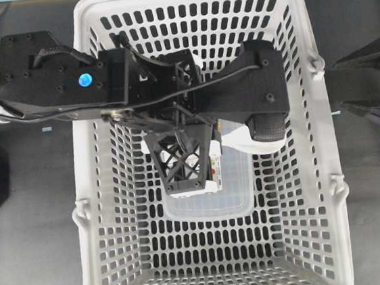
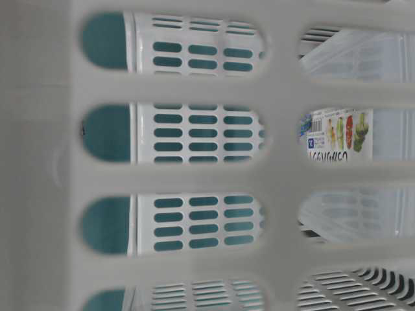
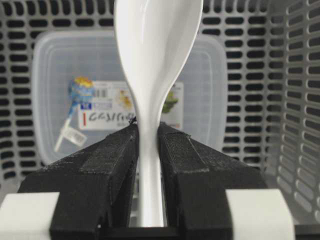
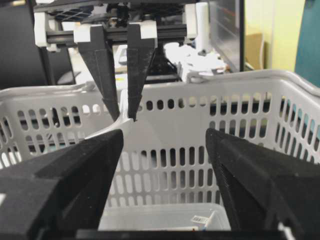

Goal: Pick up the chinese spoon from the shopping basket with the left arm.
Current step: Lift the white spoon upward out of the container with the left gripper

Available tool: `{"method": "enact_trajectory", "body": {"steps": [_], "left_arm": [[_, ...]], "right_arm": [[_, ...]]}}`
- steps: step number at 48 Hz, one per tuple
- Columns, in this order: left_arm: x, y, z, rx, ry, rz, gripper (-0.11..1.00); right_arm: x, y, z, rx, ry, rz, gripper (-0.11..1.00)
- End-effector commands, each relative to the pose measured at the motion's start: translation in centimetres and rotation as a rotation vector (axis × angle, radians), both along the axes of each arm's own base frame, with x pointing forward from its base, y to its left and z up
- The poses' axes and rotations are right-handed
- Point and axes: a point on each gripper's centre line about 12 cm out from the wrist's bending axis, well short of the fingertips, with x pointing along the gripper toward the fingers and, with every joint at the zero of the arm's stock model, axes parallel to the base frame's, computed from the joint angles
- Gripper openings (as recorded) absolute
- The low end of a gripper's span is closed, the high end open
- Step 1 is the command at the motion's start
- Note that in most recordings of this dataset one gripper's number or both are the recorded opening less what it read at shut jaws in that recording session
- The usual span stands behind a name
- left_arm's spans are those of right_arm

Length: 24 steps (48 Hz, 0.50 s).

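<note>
**A:** What has the left gripper (image 3: 149,145) got?

**B:** Its jaws are closed almost fully on the handle of the chinese spoon (image 3: 152,60), pinching it from both sides. The bowl sticks out past the fingertips, above the clear lidded container (image 3: 210,100) lying on the floor of the shopping basket (image 3: 300,125). From the right wrist view the spoon hangs near rim height.

**A:** How will it handle?

**B:** Light and rigid, I judge, but glossy, so likely slippery and breakable if dropped. The narrow handle looks like the right place to hold.

**A:** And the right gripper (image 4: 165,165)?

**B:** Spread wide, holding nothing, outside the basket.
</note>
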Motion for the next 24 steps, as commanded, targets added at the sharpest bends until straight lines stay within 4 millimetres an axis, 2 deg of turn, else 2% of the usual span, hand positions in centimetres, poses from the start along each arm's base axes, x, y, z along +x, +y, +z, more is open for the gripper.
{"method": "enact_trajectory", "body": {"steps": [1, 24], "left_arm": [[-0.31, 0.04, 1.08, -0.001, -0.029, 0.002, 0.12], [-0.2, 0.03, 0.91, -0.019, -0.028, 0.035, 0.12]], "right_arm": [[0.12, -0.05, 0.36, 0.001, -0.011, -0.002, 0.65], [0.11, -0.05, 0.41, 0.001, -0.015, -0.003, 0.65]]}}
